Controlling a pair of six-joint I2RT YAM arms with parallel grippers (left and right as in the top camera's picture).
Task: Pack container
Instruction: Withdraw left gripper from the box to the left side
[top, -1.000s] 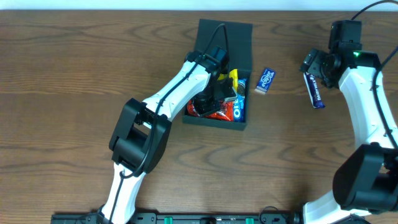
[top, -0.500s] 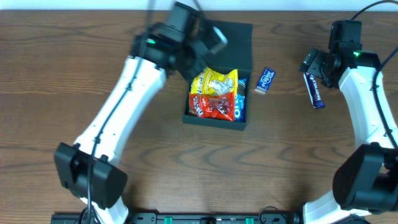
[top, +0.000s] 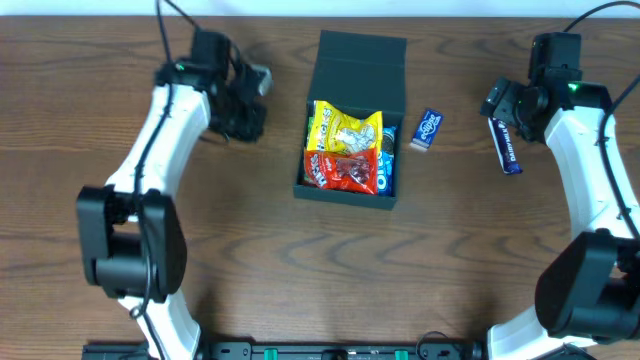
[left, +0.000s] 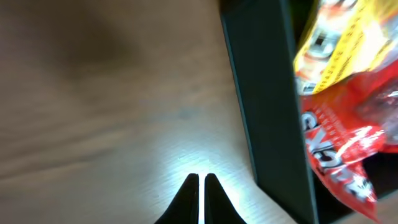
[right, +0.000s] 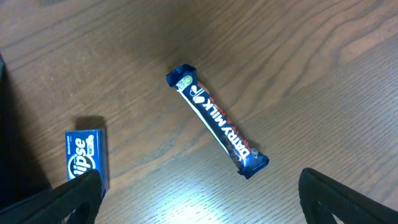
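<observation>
Though empty, left tool (left: 200, 179) fully closed

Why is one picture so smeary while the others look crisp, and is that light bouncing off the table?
Left wrist view: blurred all over, container and packets smeared, white glare on the table by the left claw. Right wrist view: sharp, lettering on the chocolate bar readable, faint glare below it. Overhead: evenly lit, crisp.
</observation>
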